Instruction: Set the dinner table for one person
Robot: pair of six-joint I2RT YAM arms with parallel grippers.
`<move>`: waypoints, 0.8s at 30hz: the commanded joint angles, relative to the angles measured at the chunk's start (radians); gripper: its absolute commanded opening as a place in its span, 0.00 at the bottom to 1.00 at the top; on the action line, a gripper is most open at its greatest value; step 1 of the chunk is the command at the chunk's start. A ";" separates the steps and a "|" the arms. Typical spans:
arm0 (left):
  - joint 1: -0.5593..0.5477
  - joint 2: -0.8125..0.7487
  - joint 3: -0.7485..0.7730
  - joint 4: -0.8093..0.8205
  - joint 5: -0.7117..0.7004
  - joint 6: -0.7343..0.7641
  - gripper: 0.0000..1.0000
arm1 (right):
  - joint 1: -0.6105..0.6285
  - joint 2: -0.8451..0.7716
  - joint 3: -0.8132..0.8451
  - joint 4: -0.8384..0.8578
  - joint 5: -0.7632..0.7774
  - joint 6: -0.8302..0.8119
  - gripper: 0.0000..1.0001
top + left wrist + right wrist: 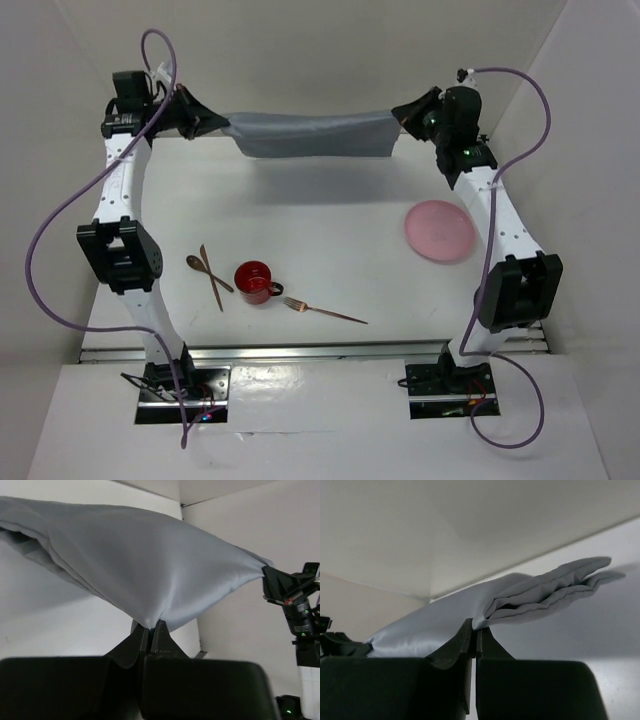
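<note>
White table (330,215) spread beneath both claws, left claw (218,126) and right claw (402,113) each clamped on an end of the grey cloth (310,135) hanging between them, pale walls (300,50) behind, pink plate (440,230) near the right claw

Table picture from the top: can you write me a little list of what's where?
left end effector: shut on cloth
right end effector: shut on cloth
cloth: grey, stretched between them above the table
plate: pink, right side
mug: red, near front
spoon: left of mug
fork: right of mug
</note>
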 commanded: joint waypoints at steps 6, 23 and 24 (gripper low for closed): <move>0.006 -0.259 -0.579 -0.136 -0.141 0.282 0.54 | 0.002 -0.231 -0.506 -0.023 -0.132 -0.050 0.13; -0.212 0.043 -0.303 -0.276 -0.475 0.292 0.00 | 0.046 0.118 -0.232 -0.365 -0.007 -0.132 0.00; -0.225 0.077 -0.282 -0.288 -0.515 0.283 0.00 | 0.055 0.202 -0.201 -0.379 0.006 -0.132 0.00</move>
